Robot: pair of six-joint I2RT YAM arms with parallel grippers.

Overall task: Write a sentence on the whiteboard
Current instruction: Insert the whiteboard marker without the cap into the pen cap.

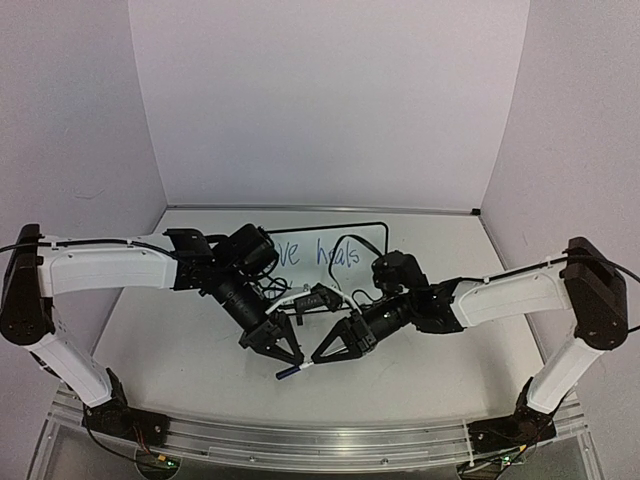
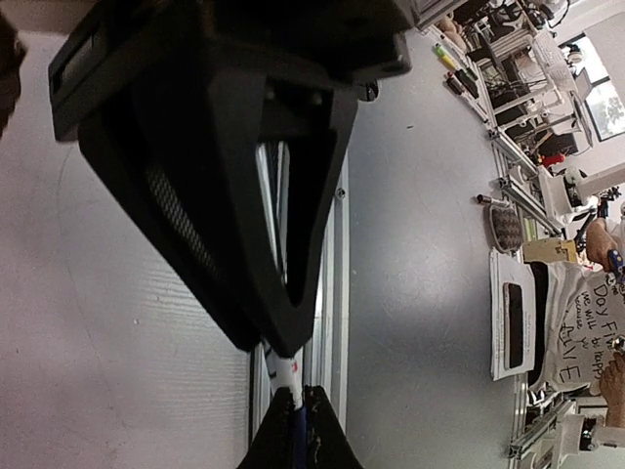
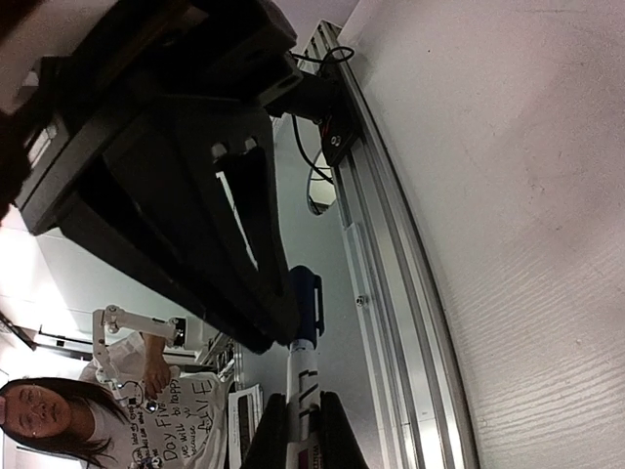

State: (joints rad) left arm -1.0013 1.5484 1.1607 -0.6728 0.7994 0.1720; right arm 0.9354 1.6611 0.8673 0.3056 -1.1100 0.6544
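1. The left tool (image 1: 288, 358) is at the blue cap of a marker (image 1: 298, 369) over the front of the worktop (image 1: 170, 350).
2. The right tool (image 1: 322, 357) is gripping the white barrel of that marker, its tips nearly meeting the left tool's.
3. The whiteboard (image 1: 305, 236) is sitting at the back of the worktop, behind both tools.
4. The sentence (image 1: 322, 252) is showing on it in blue; only "ve heals" is readable, the arms covering the rest.
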